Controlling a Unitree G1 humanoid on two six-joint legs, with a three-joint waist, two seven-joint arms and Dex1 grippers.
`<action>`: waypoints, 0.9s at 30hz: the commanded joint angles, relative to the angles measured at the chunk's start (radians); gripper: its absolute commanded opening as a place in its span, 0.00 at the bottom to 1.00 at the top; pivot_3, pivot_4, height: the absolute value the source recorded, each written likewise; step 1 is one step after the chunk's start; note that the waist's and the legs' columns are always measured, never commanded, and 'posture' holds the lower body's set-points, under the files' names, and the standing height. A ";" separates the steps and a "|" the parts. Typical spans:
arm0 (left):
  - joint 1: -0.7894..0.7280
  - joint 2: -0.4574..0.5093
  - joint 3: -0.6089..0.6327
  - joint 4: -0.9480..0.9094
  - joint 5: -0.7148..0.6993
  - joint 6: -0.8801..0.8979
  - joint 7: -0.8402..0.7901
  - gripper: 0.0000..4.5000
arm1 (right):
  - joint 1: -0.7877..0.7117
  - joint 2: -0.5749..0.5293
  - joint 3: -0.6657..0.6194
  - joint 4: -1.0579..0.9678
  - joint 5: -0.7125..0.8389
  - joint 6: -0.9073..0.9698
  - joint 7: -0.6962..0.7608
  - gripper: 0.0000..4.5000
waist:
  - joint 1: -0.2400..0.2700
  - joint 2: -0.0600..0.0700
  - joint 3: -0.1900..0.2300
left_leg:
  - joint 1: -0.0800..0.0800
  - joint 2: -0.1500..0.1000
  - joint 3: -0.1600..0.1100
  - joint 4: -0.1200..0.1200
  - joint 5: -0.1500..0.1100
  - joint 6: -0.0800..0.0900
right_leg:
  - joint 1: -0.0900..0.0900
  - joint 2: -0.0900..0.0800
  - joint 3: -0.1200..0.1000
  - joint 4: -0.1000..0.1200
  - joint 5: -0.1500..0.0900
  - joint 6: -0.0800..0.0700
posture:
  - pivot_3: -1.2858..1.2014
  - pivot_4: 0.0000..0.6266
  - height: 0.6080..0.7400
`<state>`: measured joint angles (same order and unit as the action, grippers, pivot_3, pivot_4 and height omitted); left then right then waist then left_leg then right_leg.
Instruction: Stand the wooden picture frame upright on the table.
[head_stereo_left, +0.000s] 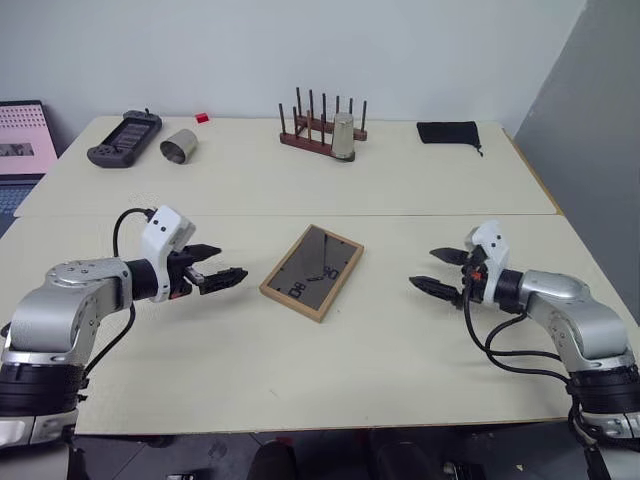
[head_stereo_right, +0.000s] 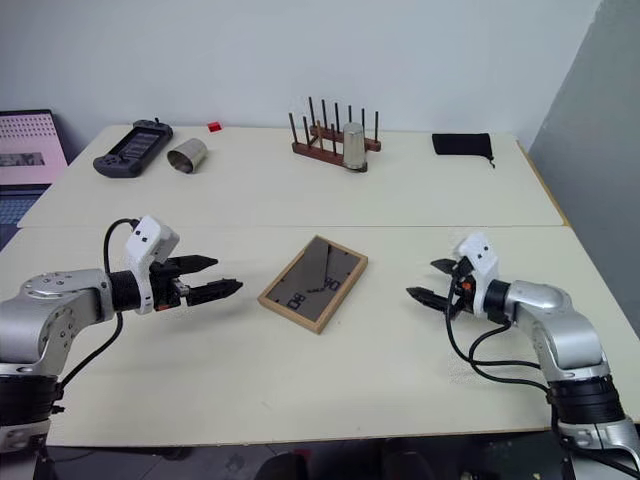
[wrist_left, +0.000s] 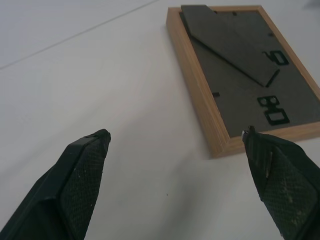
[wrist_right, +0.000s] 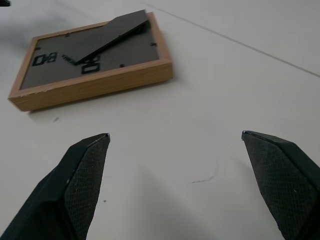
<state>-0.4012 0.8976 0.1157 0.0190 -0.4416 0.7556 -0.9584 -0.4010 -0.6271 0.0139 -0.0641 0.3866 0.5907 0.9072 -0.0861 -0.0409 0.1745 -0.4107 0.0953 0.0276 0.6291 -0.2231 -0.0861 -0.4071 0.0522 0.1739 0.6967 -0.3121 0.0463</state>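
The wooden picture frame (head_stereo_left: 312, 272) lies flat, back side up, in the middle of the table (head_stereo_left: 300, 380). Its dark grey back carries marks and a black easel stand folded against it (wrist_left: 235, 45). My left gripper (head_stereo_left: 222, 267) hovers open just left of the frame, pointing toward it, with nothing between its fingers. My right gripper (head_stereo_left: 440, 270) hovers open a little to the right of the frame, also pointing at it and empty. In the right wrist view the frame (wrist_right: 92, 65) lies ahead of the fingertips (wrist_right: 85, 165), apart from them.
At the back of the table stand a reddish-brown peg rack (head_stereo_left: 320, 128) with a metal cup (head_stereo_left: 344, 138) by it, another metal cup on its side (head_stereo_left: 180, 148), a dark game controller (head_stereo_left: 125, 138), a small red block (head_stereo_left: 202, 118) and a black pouch (head_stereo_left: 448, 132). A seam crosses the tabletop behind the frame.
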 joint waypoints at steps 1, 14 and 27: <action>-0.045 0.023 -0.001 0.012 0.014 -0.039 -0.028 1.00 | -0.014 -0.018 -0.009 -0.026 0.016 -0.002 0.022 1.00 | 0.001 0.000 0.000 | 0.000 0.000 0.000 0.000 0.000 0.000 | 0.000 0.000 0.000 0.000 0.000 0.000 | 0.52 0.24 1.00; -0.125 -0.004 -0.046 0.143 0.118 -0.144 0.020 1.00 | -0.049 0.022 0.001 0.015 -0.032 -0.028 -0.039 1.00 | 0.003 0.000 0.000 | -0.005 0.000 -0.004 0.001 0.000 0.000 | -0.003 0.000 -0.004 0.001 0.000 0.000 | 0.52 0.24 1.00; -0.153 -0.126 -0.078 0.184 0.178 -0.230 0.076 0.60 | -0.142 0.150 0.094 0.093 -0.157 -0.088 -0.164 0.56 | 0.003 0.000 0.000 | -0.006 0.000 -0.004 0.003 0.000 0.000 | -0.003 0.000 -0.005 0.002 0.000 -0.001 | 0.52 0.24 1.00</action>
<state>-0.5487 0.7720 0.0418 0.2347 -0.2714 0.5507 -0.8928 -0.5253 -0.4821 0.1016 0.0351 0.2492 0.5351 0.7587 -0.0826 -0.0407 0.1745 -0.4166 0.0956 0.0234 0.6319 -0.2227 -0.0864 -0.4102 0.0517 0.1692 0.6990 -0.3117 0.0456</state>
